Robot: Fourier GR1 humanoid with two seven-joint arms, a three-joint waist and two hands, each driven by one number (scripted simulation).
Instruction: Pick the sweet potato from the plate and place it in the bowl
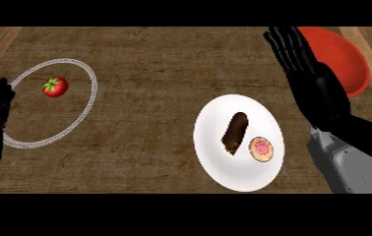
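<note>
White plate (218, 166) is our landmark, sitting nearest us on the wooden counter (145, 58). Sweet potato (234, 132) lies on it, near the plate's middle, dark brown, tilted slightly off vertical. Just right of the potato, also on the plate, we see a small round pink-topped item (261, 149); can't tell what it is, and can't tell if it touches the potato.

Right of the plate: our right hand (309, 70), forearm coming up past the plate's right rim. Fingers are straight and held close together, pointing away from us, holding nothing. Hand sits apart from the potato, past the plate's far-right side.

Further out, up and right of the plate: red bowl (349, 63), partly hidden behind the right hand.

Well left of the plate: a clear-rimmed plate (91, 80) with a tomato (55, 86) on it. Left hand (4, 107) shows only as a dark sliver at that plate's left rim; we can't tell its state.
</note>
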